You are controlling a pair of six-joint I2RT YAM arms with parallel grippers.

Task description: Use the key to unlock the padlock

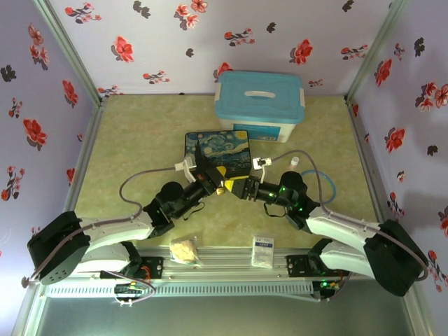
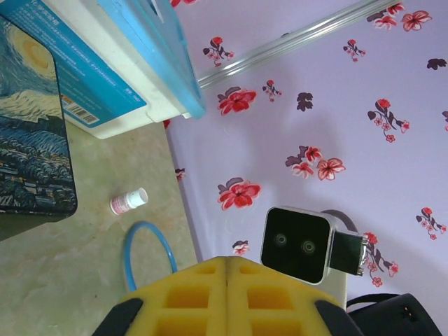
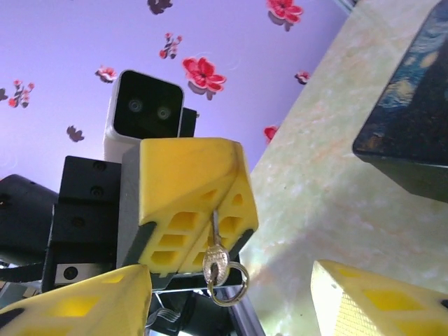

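My left gripper [image 3: 207, 210] is shut, its yellow fingers [image 2: 227, 294] pressed flat together on the blade of the key [image 3: 216, 260]. The small silvery key hangs from those fingers with a split ring through its head. My right gripper [image 3: 231, 302] is open. Its two yellow fingertips [image 3: 91, 301] stand wide apart, just in front of the hanging key. In the top view both grippers meet tip to tip at mid-table, left gripper [image 1: 214, 183] and right gripper [image 1: 236, 187], just in front of the painted tin. The padlock is out of view.
The Starry-Night tin box [image 1: 218, 150] lies just behind the grippers, and a blue-lidded white bin [image 1: 259, 103] stands behind it. A small white bottle [image 2: 129, 201] and a blue ring [image 2: 150, 252] lie to the right. A crumpled wad [image 1: 185, 250] and a white packet [image 1: 263, 250] sit by the near rail.
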